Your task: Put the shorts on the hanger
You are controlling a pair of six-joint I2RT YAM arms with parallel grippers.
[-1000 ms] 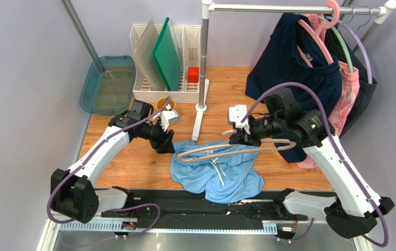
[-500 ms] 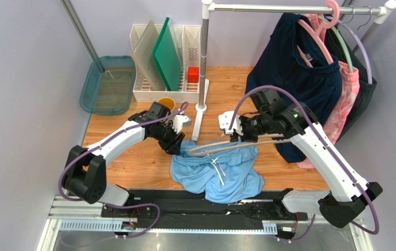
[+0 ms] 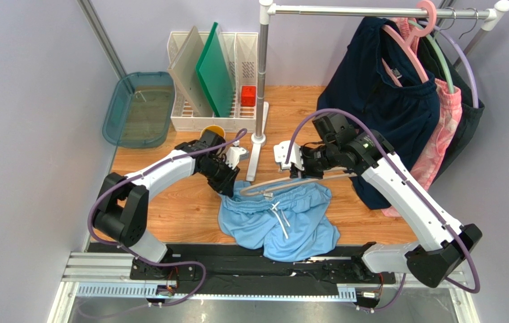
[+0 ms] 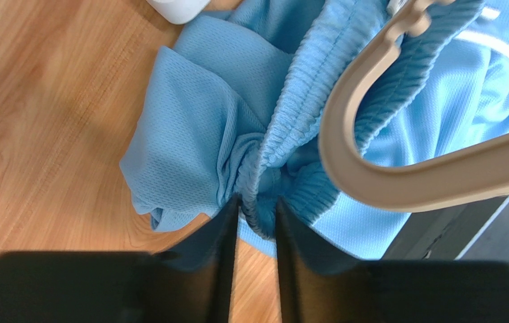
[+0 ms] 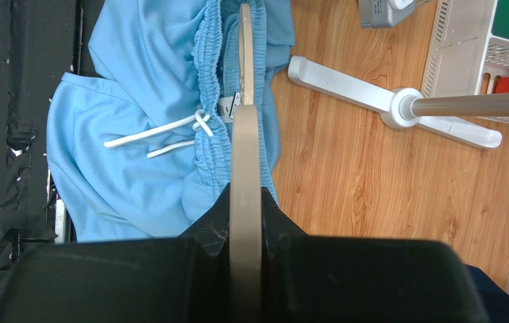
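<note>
The light blue shorts are lying crumpled on the wooden surface between the two arms, with their lower edge spilling onto the black strip at the near side and their white drawstring trailing over the front. The left claw is reaching in from the left and pinching the gathered elastic waistband at its left end. Its two fingers are standing only a narrow gap apart, and a fold of the blue fabric is bunching up between their tips. The right claw is squeezing tight on the beige hanger, gripping its flat body edge-on and holding it out roughly level towards the left. The hanger's long bar is running across the top of the waistband and its looped end is sitting just beside the left claw's grip. Whether that end is passing inside the waist opening cannot be told. Just beyond the shorts, the white foot of the clothes rail is resting on the wood. A navy garment is hanging from the rail at the far right, well apart from the shorts.
</note>
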